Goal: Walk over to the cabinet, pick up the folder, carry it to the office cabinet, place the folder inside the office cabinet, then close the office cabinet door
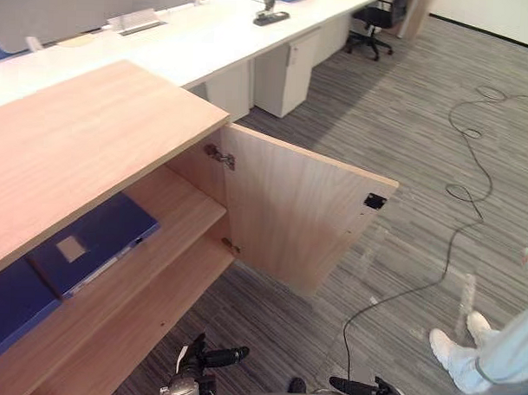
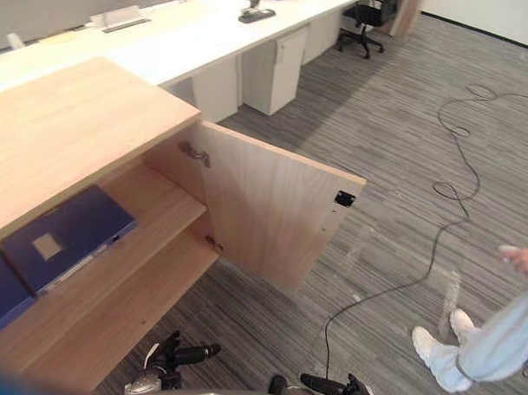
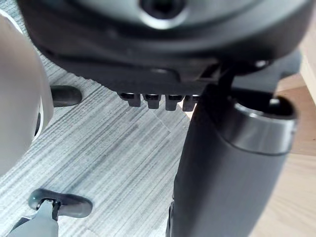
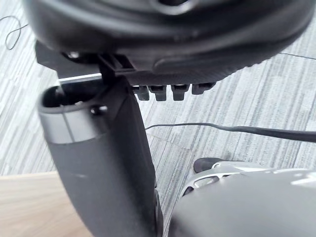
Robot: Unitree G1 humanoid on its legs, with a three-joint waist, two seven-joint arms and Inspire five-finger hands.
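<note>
- Well, my left hand [image 3: 163,44] hangs over the grey carpet [image 1: 405,124] with its fingers [image 3: 150,101] released and nothing in them; the thumb sticks straight out and pale wood shows past it
- Farthest left on the upper shelf [image 1: 173,203] lies a second blue folder [image 1: 9,306], cut off by the edge of my head views
- Just beside it is the folder [image 1: 93,243], dark blue with a pale square label, lying flat on that same shelf inside the office cabinet [image 1: 84,131]
- Below it, the lower shelf [image 1: 129,323] is bare wood
- Right of the shelves the cabinet door [image 1: 290,207] stands swung wide open on two metal hinges, a small black catch [image 1: 375,201] near its free upper corner
- Behind the cabinet runs a long white desk [image 1: 209,40], with a black office chair [image 1: 374,24] at its far end
- Far right, a person stands on the carpet in pale trousers and white shoes [image 1: 463,339]
- Lastly, my right hand [image 4: 163,39] also hangs over the carpet, its fingers [image 4: 177,90] loose and holding nothing
</note>
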